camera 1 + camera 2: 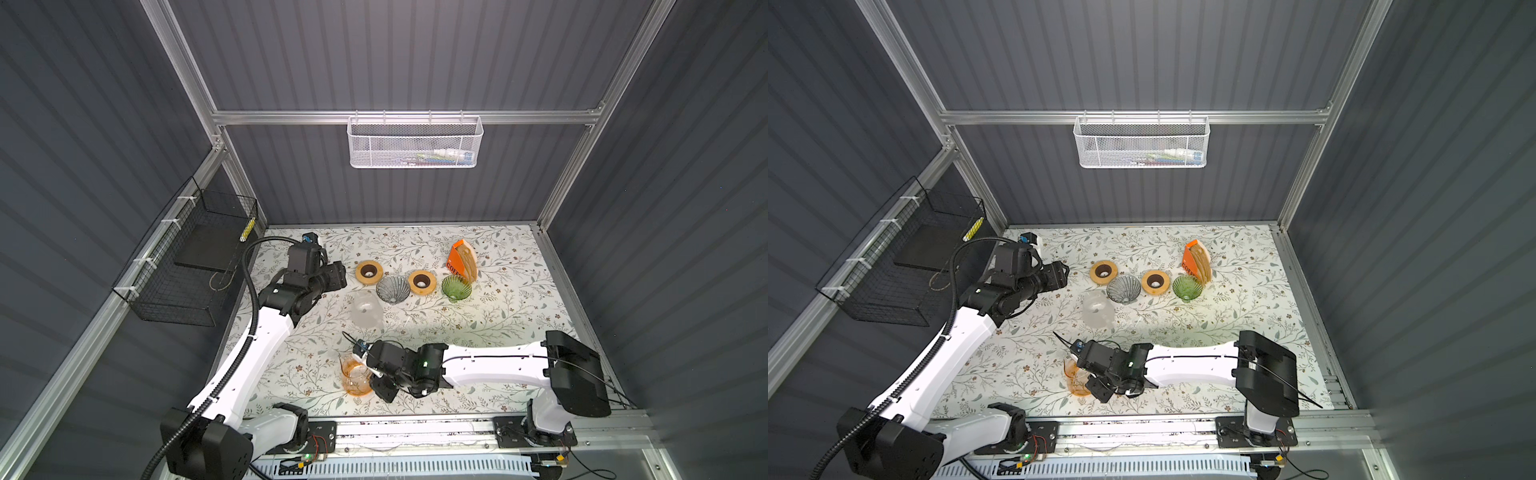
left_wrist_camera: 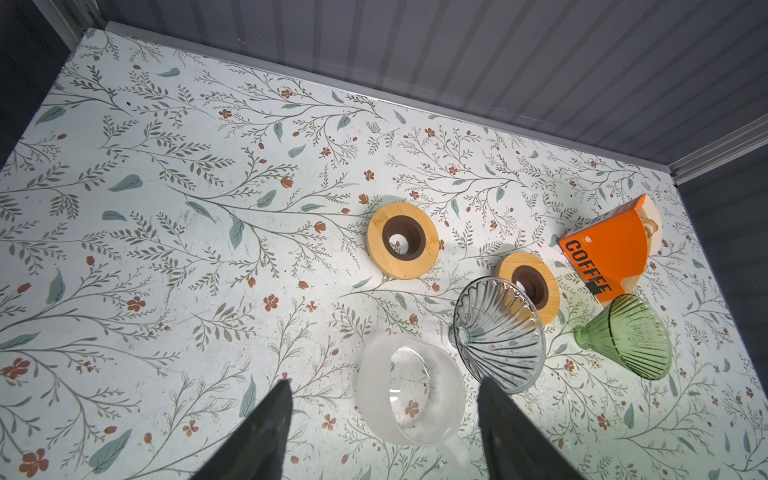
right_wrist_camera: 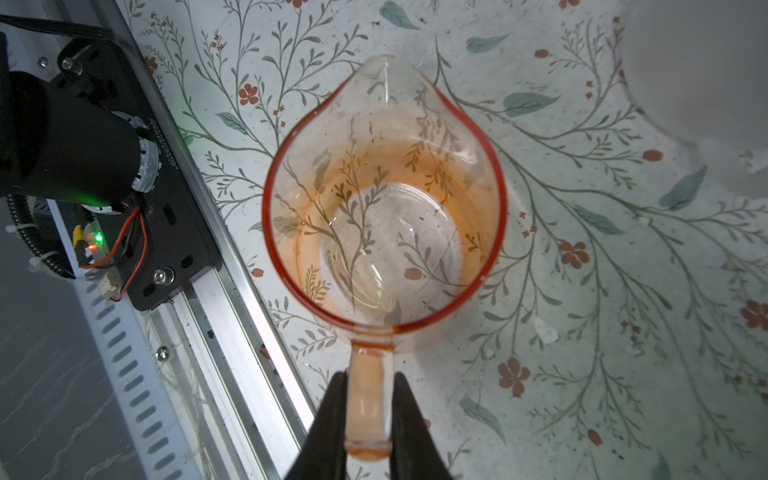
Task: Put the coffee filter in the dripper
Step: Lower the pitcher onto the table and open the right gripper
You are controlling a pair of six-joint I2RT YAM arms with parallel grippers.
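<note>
Right gripper (image 3: pixel 370 376) is clamped on the handle of the orange pitcher (image 3: pixel 386 199). Left gripper (image 2: pixel 383 382) stands open, holding nothing. Coffee filters (image 1: pixel 471 262) stand in the orange box (image 1: pixel 454 262), just beside the green dripper (image 1: pixel 456 288).

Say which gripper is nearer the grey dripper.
Left. The left gripper hangs open left of the grey dripper; the right gripper, shut on the orange pitcher, is farther, near the front.

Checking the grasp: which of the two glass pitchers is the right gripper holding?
The orange-tinted pitcher, clamped by its handle in the right gripper; the frosted white pitcher sits farther back, untouched.
</note>
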